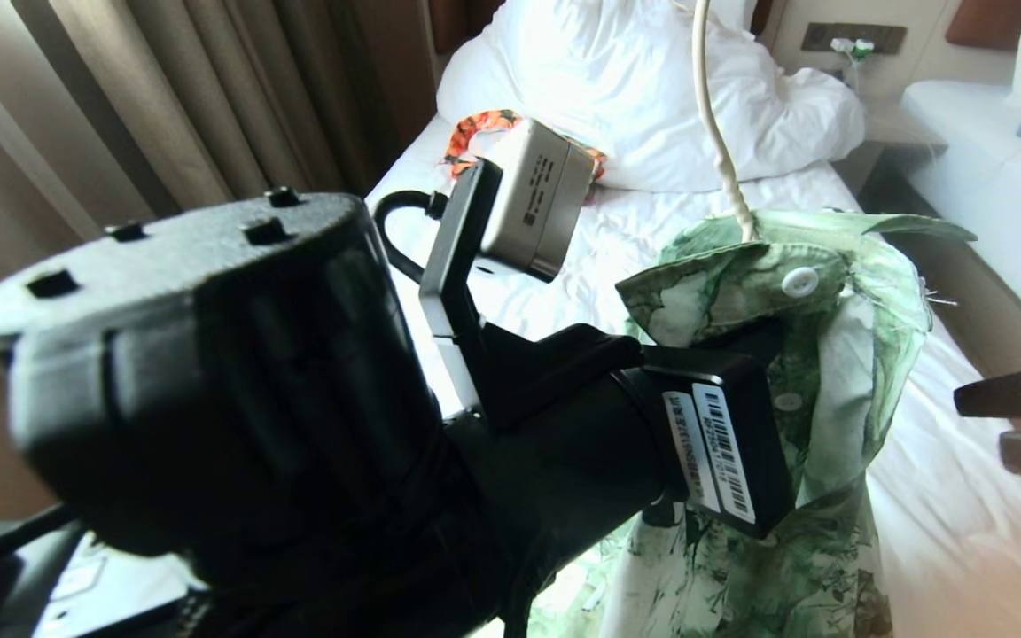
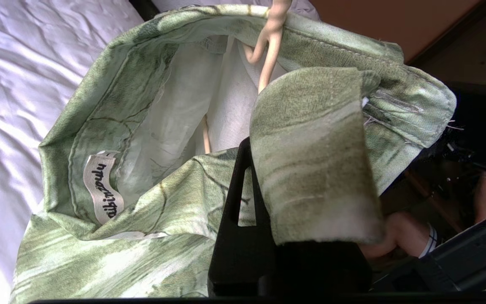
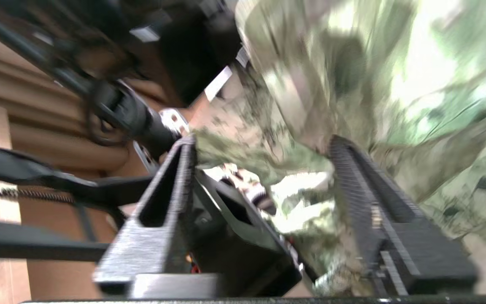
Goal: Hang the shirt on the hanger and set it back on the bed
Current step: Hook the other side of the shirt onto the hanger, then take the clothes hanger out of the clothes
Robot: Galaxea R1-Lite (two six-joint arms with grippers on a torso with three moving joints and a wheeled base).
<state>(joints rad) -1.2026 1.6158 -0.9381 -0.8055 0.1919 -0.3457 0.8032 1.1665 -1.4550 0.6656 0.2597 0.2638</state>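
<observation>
The green flowered shirt [image 1: 838, 354] hangs on the cream hanger [image 1: 716, 124] above the bed [image 1: 962, 514]. The hanger's neck rises out of the collar and its hook runs out of view. In the left wrist view the hanger's twisted neck [image 2: 270, 46] stands inside the open collar of the shirt [image 2: 141, 84]. My left gripper [image 2: 252, 148] is shut on the shirt's front edge just under the collar, and a flap of cloth hides one finger. My right gripper [image 3: 262, 141] stands open, with blurred shirt cloth [image 3: 352, 63] between and beyond its fingers.
An orange patterned garment [image 1: 475, 133] lies by the bunched white duvet [image 1: 635, 80] at the bed's head. A second white bed [image 1: 989, 159] stands on the right, curtains [image 1: 165, 97] on the left. A person's bare leg [image 2: 411, 240] shows below the shirt.
</observation>
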